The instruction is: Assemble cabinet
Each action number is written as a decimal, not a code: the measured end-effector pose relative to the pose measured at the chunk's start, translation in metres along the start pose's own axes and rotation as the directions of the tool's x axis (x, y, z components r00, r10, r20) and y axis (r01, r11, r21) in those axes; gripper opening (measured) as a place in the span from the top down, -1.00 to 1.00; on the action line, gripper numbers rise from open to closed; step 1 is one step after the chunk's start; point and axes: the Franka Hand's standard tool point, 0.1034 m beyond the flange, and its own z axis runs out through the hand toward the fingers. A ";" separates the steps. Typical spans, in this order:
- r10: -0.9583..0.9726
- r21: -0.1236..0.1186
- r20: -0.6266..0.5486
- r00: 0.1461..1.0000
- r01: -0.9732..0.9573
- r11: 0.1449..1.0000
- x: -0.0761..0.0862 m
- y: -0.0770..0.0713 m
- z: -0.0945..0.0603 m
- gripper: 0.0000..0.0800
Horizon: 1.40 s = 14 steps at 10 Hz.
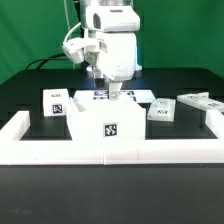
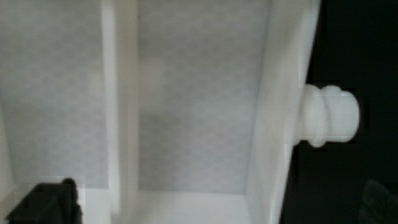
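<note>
White cabinet box [image 1: 95,122] sits at the centre of the exterior view, and the gripper [image 1: 113,92] hangs at its rear top edge, fully open, so it should, I judge, line up squarely before clamping.

Matt, seemingly smooth white plastic cabinet [image 1: 88,125]

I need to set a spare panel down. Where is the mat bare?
Bare mat lies between the cabinet box and the white rail on the exterior view's right. Behind the box it is crowded: gripper, marker board, loose panels.
</note>
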 end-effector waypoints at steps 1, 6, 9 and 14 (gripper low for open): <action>0.000 0.000 0.000 1.000 0.000 1.000 0.000 0.000 0.000 -1.00; 0.000 0.046 -0.022 1.000 0.001 0.999 0.006 -0.030 0.019 -1.00; 0.005 0.064 -0.034 0.999 -0.003 0.998 0.011 -0.035 0.031 -1.00; 0.048 0.080 -0.045 0.998 -0.044 0.996 0.009 -0.038 0.045 -1.00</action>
